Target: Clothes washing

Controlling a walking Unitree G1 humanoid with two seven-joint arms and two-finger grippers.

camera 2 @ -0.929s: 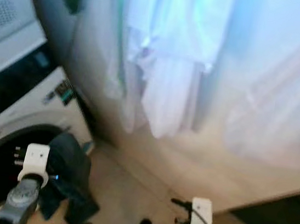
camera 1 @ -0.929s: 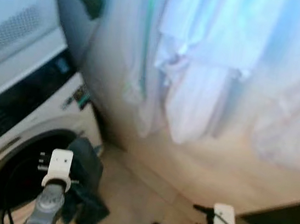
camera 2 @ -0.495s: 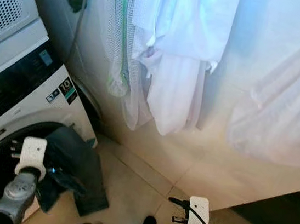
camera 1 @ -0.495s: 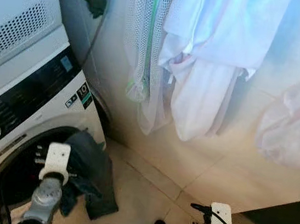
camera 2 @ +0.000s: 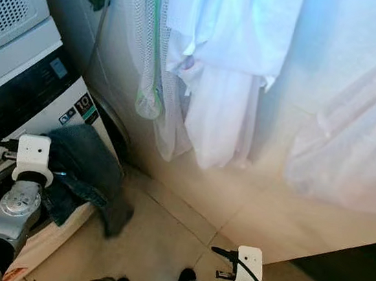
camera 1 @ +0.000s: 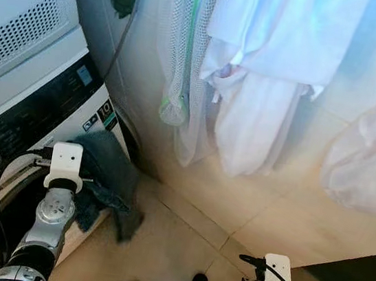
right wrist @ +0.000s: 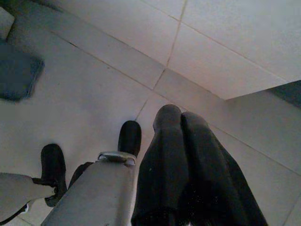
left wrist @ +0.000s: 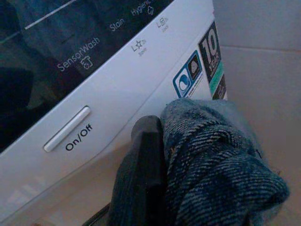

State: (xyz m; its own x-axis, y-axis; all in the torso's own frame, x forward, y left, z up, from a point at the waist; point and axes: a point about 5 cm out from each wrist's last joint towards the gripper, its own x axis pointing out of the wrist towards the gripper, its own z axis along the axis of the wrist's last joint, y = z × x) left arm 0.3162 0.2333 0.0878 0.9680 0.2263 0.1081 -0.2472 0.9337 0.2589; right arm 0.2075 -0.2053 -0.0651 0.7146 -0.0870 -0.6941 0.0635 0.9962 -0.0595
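Washing machine [camera 1: 30, 127] seen at robot's left, dark control panel above round door opening. White garments [camera 1: 266, 74] and mesh bag [camera 1: 178, 56] hung on wall at back. Tiled floor [camera 1: 180, 250] seen below. Jeans [camera 1: 103, 178] held up in front of machine, one end hanging toward floor. Left gripper [left wrist: 155, 155] raised before machine's front, fingers [left wrist: 146, 160] clenched on jeans. Right gripper [right wrist: 181, 160] hung low over floor, fingers pressed together, nothing held.
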